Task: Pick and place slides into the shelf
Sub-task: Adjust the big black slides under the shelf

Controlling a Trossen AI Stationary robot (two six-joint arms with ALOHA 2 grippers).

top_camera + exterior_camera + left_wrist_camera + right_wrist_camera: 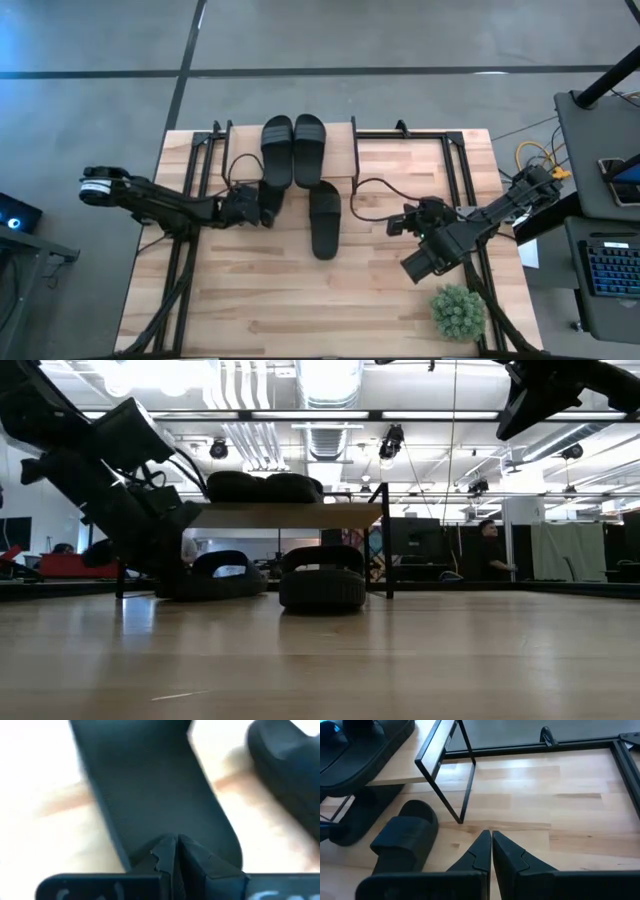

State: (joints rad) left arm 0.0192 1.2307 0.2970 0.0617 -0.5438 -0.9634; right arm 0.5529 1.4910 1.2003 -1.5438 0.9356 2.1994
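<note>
1. Your left gripper (262,212) sits low on the table at the shelf's (345,150) front left corner, its fingers (170,857) pressed together over the edge of a black slide (150,790) lying partly under the shelf.
2. Your right gripper (491,842) hangs above the table to the shelf's right, fingers pressed together and holding nothing; the shelf's black leg (467,775) stands just ahead of it.
3. You have four slides in all: two side by side on the shelf top (293,150), one on the table in front of the shelf (325,218), and the one under the left gripper's shut, empty fingers.
4. The slide in front lies just beside the one under the left fingers, close to the left gripper's path.
5. A small green plant (459,312) stands near the table's front right corner, beside the right arm.
6. Black cables (375,185) loop over the table on either side of the shelf.
7. The tabletop (300,310) in front of the slides lies bare to its front edge.
</note>
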